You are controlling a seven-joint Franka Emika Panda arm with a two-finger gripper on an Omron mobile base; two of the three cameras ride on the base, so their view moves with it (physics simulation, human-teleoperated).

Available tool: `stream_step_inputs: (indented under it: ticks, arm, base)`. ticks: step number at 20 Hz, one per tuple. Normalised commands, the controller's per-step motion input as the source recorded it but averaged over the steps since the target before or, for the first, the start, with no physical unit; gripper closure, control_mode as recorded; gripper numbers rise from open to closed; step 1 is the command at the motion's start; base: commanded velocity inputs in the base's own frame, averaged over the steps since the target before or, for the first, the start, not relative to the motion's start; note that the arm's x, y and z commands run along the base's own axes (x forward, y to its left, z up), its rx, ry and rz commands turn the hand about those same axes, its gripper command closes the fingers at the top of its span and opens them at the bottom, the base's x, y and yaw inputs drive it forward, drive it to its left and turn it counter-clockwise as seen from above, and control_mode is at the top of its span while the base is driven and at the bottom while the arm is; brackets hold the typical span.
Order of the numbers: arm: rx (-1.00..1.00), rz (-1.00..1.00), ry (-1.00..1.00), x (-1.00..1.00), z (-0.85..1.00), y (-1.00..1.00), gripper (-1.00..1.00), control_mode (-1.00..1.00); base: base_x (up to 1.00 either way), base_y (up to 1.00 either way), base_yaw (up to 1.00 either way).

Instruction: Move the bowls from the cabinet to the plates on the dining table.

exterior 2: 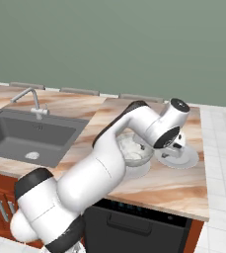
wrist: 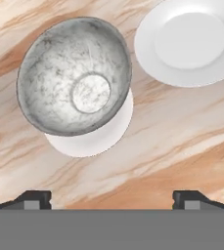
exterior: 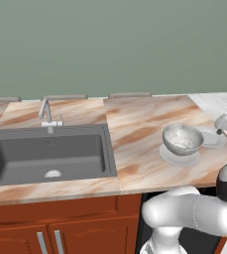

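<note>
The speckled grey bowl [wrist: 74, 75] sits upright on one pale plate [wrist: 91, 139] on the marbled worktop [wrist: 172, 136], its base off-centre toward one edge of the plate. A second plate [wrist: 189, 41] lies bare just beside it. The gripper [wrist: 112, 199] hovers above with jaws spread wide, holding nothing.

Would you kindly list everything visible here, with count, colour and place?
speckled bowl: one, mottled grey-silver, sitting on the nearer plate.
plates: two, pale grey-white, side by side on the dining table; the second plate is bare.
dining table: one, beige marble with brown veins.
sink: one, dark grey, set in the counter to the left.
faucet: one, silver, behind the sink.
low cabinet doors: reddish-brown, under the sink.
tool: one, dark fingertips, open, above the table beside the bowl.
</note>
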Motion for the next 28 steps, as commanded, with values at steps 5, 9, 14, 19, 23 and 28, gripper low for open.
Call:
stream_step_inputs:
  ticks: [5, 9, 14, 19, 23, 28]
  arm:
    - [-0.08, 0.14, 0.00, -0.76, 0.08, 0.52, -1.00, -1.00]
    - [-0.08, 0.11, -0.05, -0.73, -0.02, 0.62, -1.00, -1.00]
    - [-0.10, 0.05, -0.16, -0.83, -0.23, 0.65, -1.00, -1.00]
    - [-0.12, 0.07, -0.20, -0.85, -0.71, 0.38, -1.00, -1.00]
    - [-0.09, 0.11, -0.31, -0.61, -0.56, 0.00, -1.00, -1.00]
    - [-0.01, 0.01, -0.06, -0.06, -0.03, 0.00, -1.00, -1.00]
  base:
    - [0.00, 0.00, 0.00]
    - [0.00, 0.00, 0.00]
    - [0.00, 0.00, 0.00]
    - [0.00, 0.00, 0.00]
    - [0.00, 0.00, 0.00]
    - [0.00, 0.00, 0.00]
